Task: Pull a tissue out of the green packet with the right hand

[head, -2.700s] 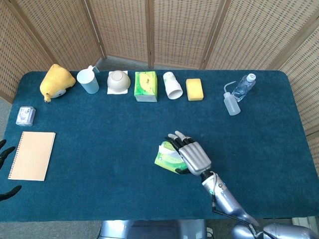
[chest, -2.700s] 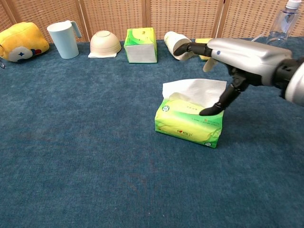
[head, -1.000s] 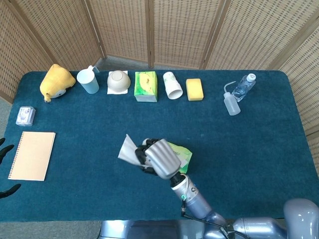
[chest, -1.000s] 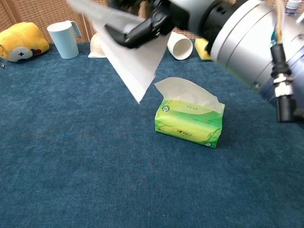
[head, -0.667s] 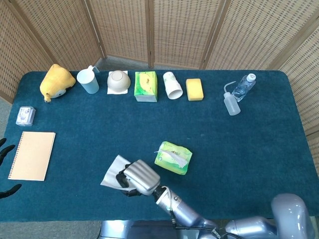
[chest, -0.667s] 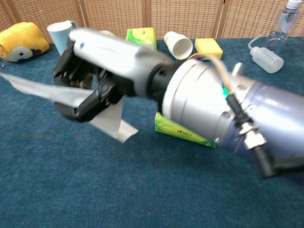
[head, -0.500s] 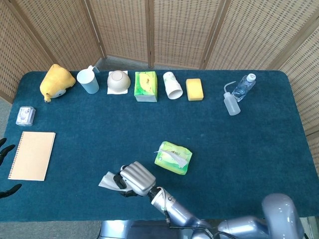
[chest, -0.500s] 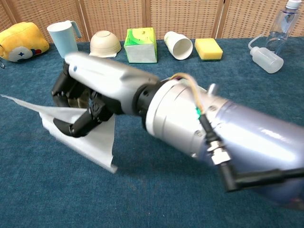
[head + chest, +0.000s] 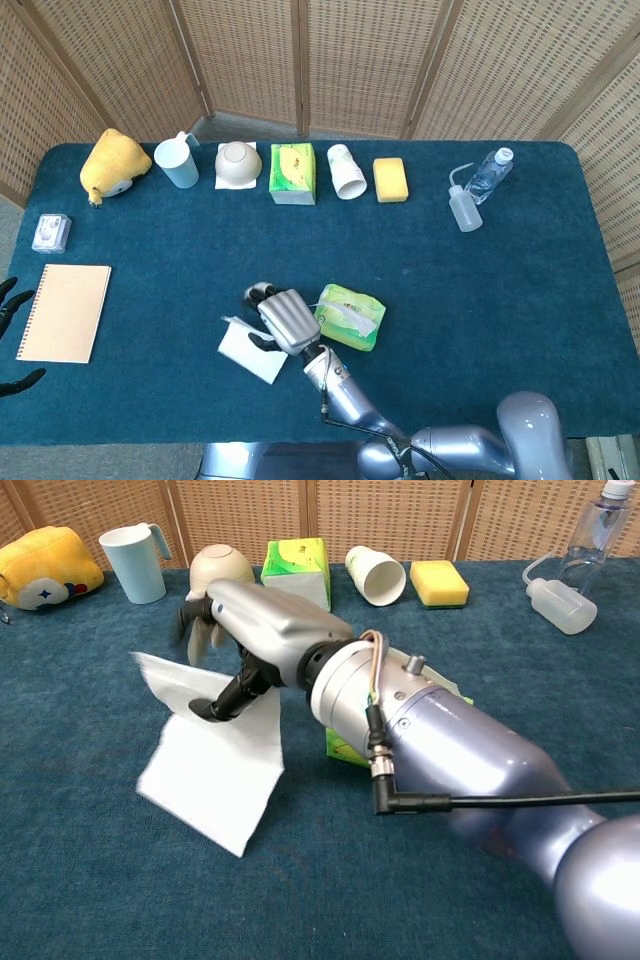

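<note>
The green packet [image 9: 350, 316] lies at the table's front middle; in the chest view only a sliver of the green packet [image 9: 341, 748] shows behind my right arm. A white tissue [image 9: 250, 350] lies spread on the cloth just left of it, and the same tissue [image 9: 215, 760] shows with its far corner lifted. My right hand [image 9: 280, 318] hovers over the tissue's far edge. In the chest view the right hand [image 9: 235, 630] has its fingers spread apart, one dark fingertip [image 9: 213, 709] touching the tissue. My left hand [image 9: 12, 302] shows only as dark fingers, spread, at the left edge.
Along the back stand a yellow plush [image 9: 113, 163], blue cup [image 9: 178, 162], bowl [image 9: 238, 163], green tissue box [image 9: 292, 172], paper cup [image 9: 347, 171], sponge [image 9: 390, 179], squeeze bottle [image 9: 464, 208] and water bottle [image 9: 490, 174]. A notebook [image 9: 64, 312] and small box [image 9: 50, 233] lie left.
My right hand pulled a tissue from the packet, swept it left and down, then lifted back toward the packet with fingers spreading. The tissue now lies on the cloth with its far part lifted.
</note>
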Controlling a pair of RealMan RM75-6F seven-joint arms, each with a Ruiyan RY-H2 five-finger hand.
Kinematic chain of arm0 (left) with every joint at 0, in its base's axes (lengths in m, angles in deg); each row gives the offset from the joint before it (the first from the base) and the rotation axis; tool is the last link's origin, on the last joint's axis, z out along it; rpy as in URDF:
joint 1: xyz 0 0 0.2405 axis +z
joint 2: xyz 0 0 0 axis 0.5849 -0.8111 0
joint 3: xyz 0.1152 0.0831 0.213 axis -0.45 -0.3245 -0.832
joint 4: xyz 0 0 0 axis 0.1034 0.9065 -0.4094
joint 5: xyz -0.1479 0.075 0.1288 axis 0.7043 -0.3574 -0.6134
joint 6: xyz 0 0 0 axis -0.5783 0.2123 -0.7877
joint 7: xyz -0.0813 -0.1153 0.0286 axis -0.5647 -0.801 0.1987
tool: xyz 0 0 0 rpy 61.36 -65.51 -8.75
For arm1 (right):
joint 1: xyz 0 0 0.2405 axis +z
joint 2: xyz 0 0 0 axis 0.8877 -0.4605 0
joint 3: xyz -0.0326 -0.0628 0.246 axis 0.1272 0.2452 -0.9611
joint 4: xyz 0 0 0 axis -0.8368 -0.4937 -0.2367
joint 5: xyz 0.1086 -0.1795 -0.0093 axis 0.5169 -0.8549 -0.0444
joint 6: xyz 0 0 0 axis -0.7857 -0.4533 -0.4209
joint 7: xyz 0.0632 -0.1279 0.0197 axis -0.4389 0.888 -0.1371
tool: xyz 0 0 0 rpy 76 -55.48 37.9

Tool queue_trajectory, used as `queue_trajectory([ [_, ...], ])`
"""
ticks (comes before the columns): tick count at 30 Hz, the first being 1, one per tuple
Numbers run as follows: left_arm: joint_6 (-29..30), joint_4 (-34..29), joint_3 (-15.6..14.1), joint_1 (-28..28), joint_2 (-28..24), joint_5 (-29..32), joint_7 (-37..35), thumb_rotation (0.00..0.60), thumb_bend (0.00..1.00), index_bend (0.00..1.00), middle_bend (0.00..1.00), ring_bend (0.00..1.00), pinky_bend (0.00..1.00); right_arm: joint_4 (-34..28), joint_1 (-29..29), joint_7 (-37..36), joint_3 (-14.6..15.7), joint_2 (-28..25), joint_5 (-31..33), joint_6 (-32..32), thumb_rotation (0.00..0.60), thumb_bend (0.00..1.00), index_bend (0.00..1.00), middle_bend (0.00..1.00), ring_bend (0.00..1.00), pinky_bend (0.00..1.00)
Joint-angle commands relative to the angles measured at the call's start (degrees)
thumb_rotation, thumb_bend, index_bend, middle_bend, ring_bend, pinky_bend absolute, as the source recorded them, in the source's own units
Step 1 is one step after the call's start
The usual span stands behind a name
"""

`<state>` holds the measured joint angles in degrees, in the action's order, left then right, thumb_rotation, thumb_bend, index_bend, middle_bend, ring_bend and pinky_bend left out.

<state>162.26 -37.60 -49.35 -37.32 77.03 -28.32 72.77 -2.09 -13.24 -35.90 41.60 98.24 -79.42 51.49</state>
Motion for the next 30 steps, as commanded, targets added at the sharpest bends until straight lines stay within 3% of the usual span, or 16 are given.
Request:
queue_trajectory([
  [1, -0.1, -0.1, -0.2, 0.0, 0.0, -0.2, 0.3, 0.600, 0.00, 0.08, 0.00, 0.00, 0.13, -0.5, -1.0, -2.0, -0.1, -2.3, -4.1, 2.2, 0.600, 0.01, 0.00, 0.00, 0.00, 0.14],
  [4, 0.2, -0.3, -0.3, 0.2, 0.1, -0.4, 0.8, 0.600, 0.00, 0.08, 0.00, 0.00, 0.13, -2.4, -1.8, -2.1, -0.5, -4.4, -4.4, 2.8, 0.600, 0.00, 0.00, 0.00, 0.00, 0.07],
  [10, 0.9, -0.4, -0.4, 0.6, 0.0, -0.8, 0.7, 0.600, 0.00, 0.08, 0.00, 0.00, 0.13, -8.5, -4.9, -1.5, 0.1, -11.9, -6.6, 5.6, 0.600, 0.00, 0.00, 0.00, 0.00, 0.06],
  [13, 1.6, -0.4, -0.5, 0.9, 0.2, -1.4, 1.1, 0.600, 0.00, 0.08, 0.00, 0.00, 0.13, -10.5, -10.1, -3.9, 4.0, -21.0, -14.0, 11.2, 0.600, 0.00, 0.00, 0.00, 0.00, 0.06],
  [19, 1.6, -0.9, -0.7, 0.9, 0.6, -2.2, 3.1, 0.600, 0.00, 0.08, 0.00, 0.00, 0.13, -5.8, -16.4, -10.9, 11.2, -31.1, -23.7, 17.7, 0.600, 0.00, 0.00, 0.00, 0.00, 0.06],
  [25, 3.7, -2.0, -0.3, 1.9, 2.3, -2.6, 8.4, 0.600, 0.00, 0.08, 0.00, 0.00, 0.13, -0.2, -21.9, -22.3, 16.4, -37.1, -28.9, 23.8, 0.600, 0.00, 0.00, 0.00, 0.00, 0.08],
  [30, 3.8, -2.6, -0.7, 2.0, 2.5, -3.7, 9.2, 0.600, 0.00, 0.08, 0.00, 0.00, 0.13, -0.9, -28.1, -26.1, 18.5, -41.6, -26.8, 28.4, 0.600, 0.00, 0.00, 0.00, 0.00, 0.08],
])
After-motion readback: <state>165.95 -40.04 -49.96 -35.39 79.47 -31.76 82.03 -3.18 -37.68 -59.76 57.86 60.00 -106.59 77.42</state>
